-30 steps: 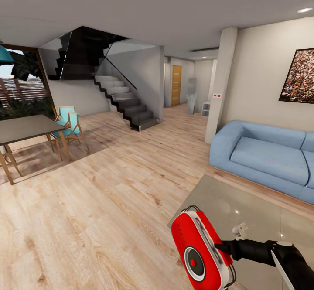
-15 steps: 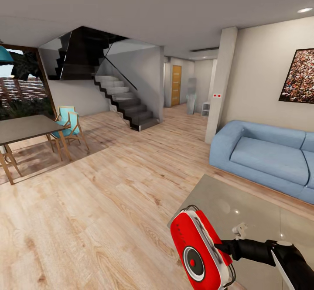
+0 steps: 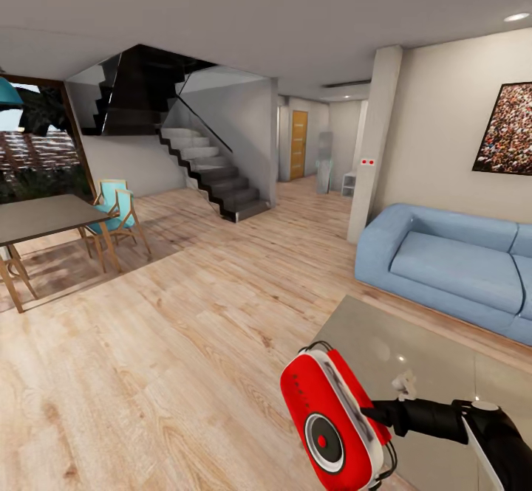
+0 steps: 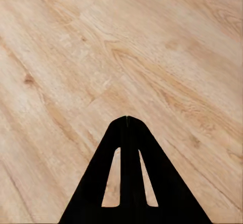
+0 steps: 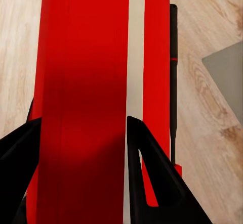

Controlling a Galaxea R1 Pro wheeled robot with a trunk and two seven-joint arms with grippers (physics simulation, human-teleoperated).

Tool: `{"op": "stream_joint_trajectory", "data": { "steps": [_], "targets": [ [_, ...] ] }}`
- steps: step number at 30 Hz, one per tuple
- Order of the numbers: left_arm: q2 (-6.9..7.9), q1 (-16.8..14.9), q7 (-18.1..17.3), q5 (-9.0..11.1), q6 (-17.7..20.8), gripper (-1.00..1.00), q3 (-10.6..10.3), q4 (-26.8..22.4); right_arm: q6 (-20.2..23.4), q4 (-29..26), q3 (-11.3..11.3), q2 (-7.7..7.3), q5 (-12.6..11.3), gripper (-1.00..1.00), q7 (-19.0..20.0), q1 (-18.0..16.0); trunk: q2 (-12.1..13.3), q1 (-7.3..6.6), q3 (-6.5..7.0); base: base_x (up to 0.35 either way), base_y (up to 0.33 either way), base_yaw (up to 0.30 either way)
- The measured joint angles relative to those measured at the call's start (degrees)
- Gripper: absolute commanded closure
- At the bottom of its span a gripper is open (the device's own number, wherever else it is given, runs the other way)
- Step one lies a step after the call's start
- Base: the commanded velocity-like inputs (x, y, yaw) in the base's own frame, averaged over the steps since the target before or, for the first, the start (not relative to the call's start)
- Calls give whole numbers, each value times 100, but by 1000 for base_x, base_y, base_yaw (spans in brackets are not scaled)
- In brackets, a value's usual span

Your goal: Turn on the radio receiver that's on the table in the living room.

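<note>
The red radio receiver (image 3: 329,421) with its white rim band and round black dial is tilted over the near left corner of the glossy grey table (image 3: 414,343), partly out over the floor. My right gripper (image 3: 373,417) reaches in from the right, its black fingers clamped on the radio's side. In the right wrist view the red body (image 5: 86,82) runs between the two fingers of the right gripper (image 5: 83,119), with the thin wire handle beside it. My left gripper (image 4: 126,118) is shut, tips together, above bare wood planks.
A light-blue sofa (image 3: 451,262) stands behind the table under a framed crowd picture (image 3: 510,129). A pillar (image 3: 373,144) rises left of the sofa. A dark dining table (image 3: 44,214) with turquoise chairs (image 3: 118,207) is at far left, stairs (image 3: 214,173) behind. Wide plank floor lies between.
The radio and my right gripper have shifted a little left and slightly up together. The left arm and the room view are unchanged.
</note>
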Motion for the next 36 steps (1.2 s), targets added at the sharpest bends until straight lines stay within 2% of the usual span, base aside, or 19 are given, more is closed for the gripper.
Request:
{"op": "stream_joint_trajectory", "data": {
  "steps": [3, 5, 6, 9, 12, 14, 17, 22, 24, 25, 27, 29, 32, 34, 36],
  "targets": [
    [55, 0, -84, -21, 7, 100, -26, -206, -2, 0, -7, -2, -4, 100, 4, 0, 0, 0, 0, 0, 0, 0],
    [69, 0, -377, -71, 24, 100, -103, -323, 5, -1, -7, -3, -7, 100, 14, 0, 0, 0, 0, 0, 0, 0],
    [82, 0, -850, -177, 39, 100, -206, -461, 4, -1, -7, -3, -7, 100, 18, 0, 0, 0, 0, 0, 0, 0],
    [172, 0, -2091, -312, 143, 100, -283, -937, -2, -1, -8, 0, -7, 100, 16, -3, 0, 0, 0, 0, 0, 0],
    [258, -1, -3022, -344, 681, 100, -292, -1674, -10, -4, -9, -2, -10, 100, 14, -21, 0, 0, 0, 0, 0, 0],
    [293, -1, -3355, -355, 1289, 100, -313, -2339, -20, -8, -16, -8, -23, 100, 17, -120, 0, 0, 1, 0, 0, 0],
    [336, 0, -3689, -354, 1764, 100, -324, -3061, -1, -10, -18, -11, -31, 100, 28, -251, 0, 0, 1, 0, 0, 0],
    [463, 0, -4958, -364, 2495, 100, -327, -4148, 28, -2, -17, -12, -35, 100, 32, -361, 0, 0, 0, 0, 0, 0],
    [486, 0, -5261, -362, 2802, 100, -327, -4511, 45, -3, -14, -11, -49, 100, 132, -383, 0, 0, 0, 0, 0, 0],
    [496, 0, -5437, -357, 2918, 100, -327, -4749, 26, -1, -13, -12, -39, 100, 381, -391, 0, 0, 0, 0, 0, 0],
    [494, 1, -5696, -357, 2954, 100, -335, -4861, 31, -6, -15, -15, -47, 100, 590, -403, 0, 0, 0, 0, 0, 0],
    [466, 1, -6259, -357, 2977, 100, -342, -5070, 18, -4, -67, -19, -49, 100, 690, -452, 0, 0, 0, 0, 0, 0],
    [421, 1, -6611, -385, 2988, 100, -378, -5184, 7, -1, -107, -20, -40, 100, 714, -469, 0, 0, 0, 0, 0, 0],
    [401, 1, -6688, -436, 2997, 100, -556, -5204, 0, 0, -118, -21, -38, 100, 686, -472, 0, 0, 0, 0, 0, 0],
    [392, 1, -6720, -465, 3005, 100, -836, -5211, -6, 0, -124, -21, -40, 100, 665, -473, 0, 0, 0, 0, 0, 0]
  ]
}}
